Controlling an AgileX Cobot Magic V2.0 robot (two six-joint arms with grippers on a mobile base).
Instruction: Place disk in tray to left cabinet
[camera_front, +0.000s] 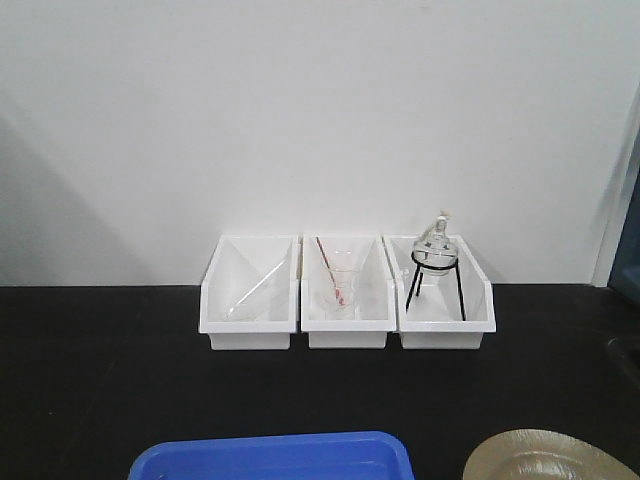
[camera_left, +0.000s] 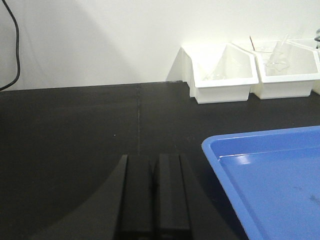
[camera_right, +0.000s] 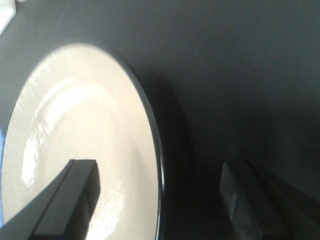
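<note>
The disk (camera_front: 545, 457), beige with a thin black rim, lies on the black table at the bottom right of the front view. The blue tray (camera_front: 272, 458) lies to its left at the bottom centre. In the right wrist view my right gripper (camera_right: 159, 172) is open and straddles the right rim of the disk (camera_right: 85, 130): one finger is over its face, the other over the table. In the left wrist view my left gripper (camera_left: 152, 192) is shut and empty, well above the table just left of the tray (camera_left: 270, 175). The left cabinet is out of view.
Three white open-front bins (camera_front: 347, 292) stand in a row against the white wall, holding glassware; the right one holds a flask on a black tripod (camera_front: 436, 262). The bins also show in the left wrist view (camera_left: 222, 72). A black cable (camera_left: 15, 45) hangs at the far left.
</note>
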